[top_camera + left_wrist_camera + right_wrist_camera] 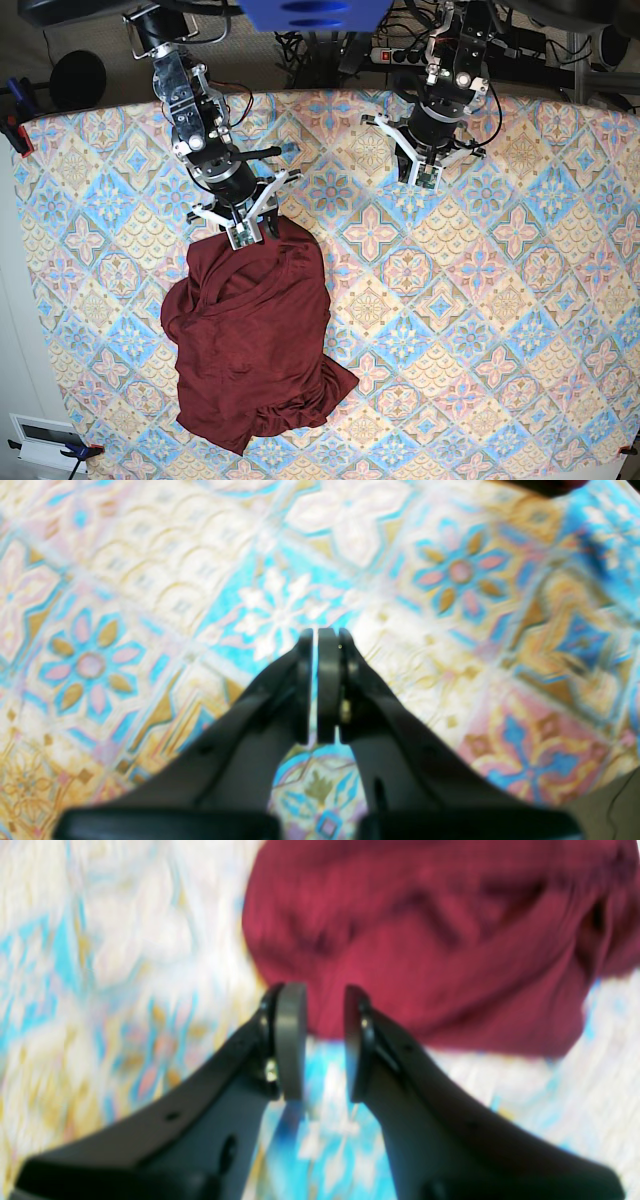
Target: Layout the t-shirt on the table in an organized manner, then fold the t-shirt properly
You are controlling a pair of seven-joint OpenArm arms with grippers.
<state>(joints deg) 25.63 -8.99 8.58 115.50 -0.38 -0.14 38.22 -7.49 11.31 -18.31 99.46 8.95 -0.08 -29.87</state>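
The shirt (pixel 250 340) lies bunched just ahead of the right claw (pixel 325 1040), whose jaws stand apart, empty. It looks soft, light and limp; pinch a hem edge. The left claw (pixel 316 690) hangs together over bare tabletop (pixel 500 300), well apart.

Matt maroon knit t-shirt (pixel 250 340) on smooth printed cloth table (pixel 480 300).
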